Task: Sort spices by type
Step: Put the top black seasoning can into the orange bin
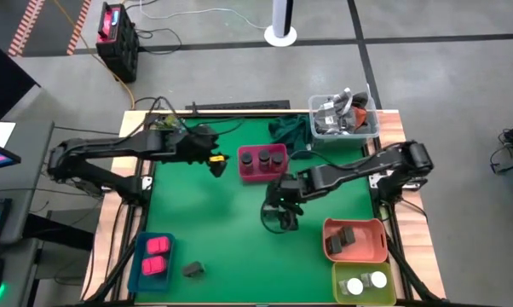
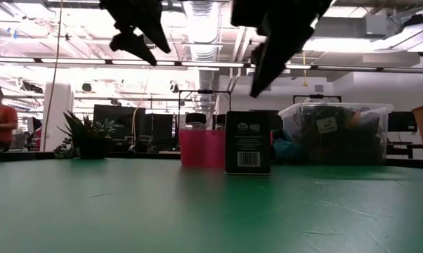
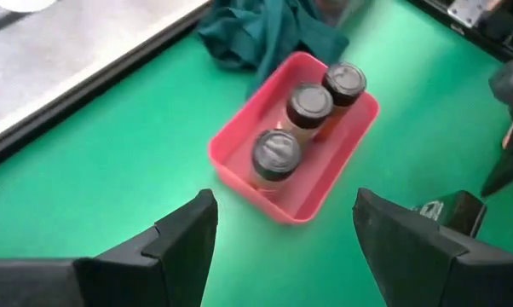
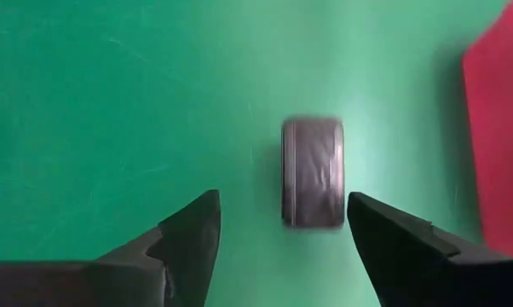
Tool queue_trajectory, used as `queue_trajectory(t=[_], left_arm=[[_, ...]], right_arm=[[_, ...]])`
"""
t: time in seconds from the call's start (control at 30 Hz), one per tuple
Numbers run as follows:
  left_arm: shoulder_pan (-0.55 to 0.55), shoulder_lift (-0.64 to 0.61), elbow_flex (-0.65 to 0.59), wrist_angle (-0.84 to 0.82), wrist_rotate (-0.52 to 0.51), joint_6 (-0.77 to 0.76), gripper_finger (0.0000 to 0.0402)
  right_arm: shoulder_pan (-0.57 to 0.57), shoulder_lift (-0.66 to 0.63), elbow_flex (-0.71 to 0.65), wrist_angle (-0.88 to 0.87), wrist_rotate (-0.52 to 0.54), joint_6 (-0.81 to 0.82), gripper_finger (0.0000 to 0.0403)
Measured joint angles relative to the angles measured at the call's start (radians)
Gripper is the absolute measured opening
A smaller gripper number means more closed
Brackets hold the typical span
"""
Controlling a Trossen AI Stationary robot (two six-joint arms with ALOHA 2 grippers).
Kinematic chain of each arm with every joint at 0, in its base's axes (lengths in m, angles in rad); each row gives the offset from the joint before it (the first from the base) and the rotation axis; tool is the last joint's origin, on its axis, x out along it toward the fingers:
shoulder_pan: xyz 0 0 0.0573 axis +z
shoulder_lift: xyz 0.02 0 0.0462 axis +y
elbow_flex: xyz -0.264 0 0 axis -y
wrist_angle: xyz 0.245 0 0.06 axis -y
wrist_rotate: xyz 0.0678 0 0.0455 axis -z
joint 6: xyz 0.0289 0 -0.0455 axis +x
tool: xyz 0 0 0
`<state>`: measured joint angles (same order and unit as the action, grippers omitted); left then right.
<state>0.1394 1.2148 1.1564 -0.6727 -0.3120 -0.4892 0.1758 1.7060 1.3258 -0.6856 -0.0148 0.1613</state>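
Bright ceiling lights glare in low view, arms silhouetted, grey box [image 4: 313, 173] sharp

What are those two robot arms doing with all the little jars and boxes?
They are sorting spices. The right tool hangs open over a dark grey box standing on the green table. The left tool is open and empty near the pink tray, which holds three dark brown jars.

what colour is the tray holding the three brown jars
Pink tray; the left wrist view shows it best.
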Motion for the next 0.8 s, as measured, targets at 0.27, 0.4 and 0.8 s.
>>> queue_trajectory(t=[0.27, 0.4, 0.8], left_arm=[[0.000, -0.085, -0.048, -0.043, -0.070, 0.005, 0.0260], [0.000, -0.086, -0.050, -0.086, -0.072, 0.005, 0.0260], [0.000, -0.086, -0.050, -0.177, -0.112, 0.035, 0.0260]], right_arm=[[-0.022, 0.113, 0.103, -0.036, -0.010, -0.092, 0.0347], [-0.022, 0.167, 0.121, -0.053, 0.033, -0.102, 0.0373], [-0.024, 0.202, 0.124, -0.090, 0.042, -0.107, 0.0261]])
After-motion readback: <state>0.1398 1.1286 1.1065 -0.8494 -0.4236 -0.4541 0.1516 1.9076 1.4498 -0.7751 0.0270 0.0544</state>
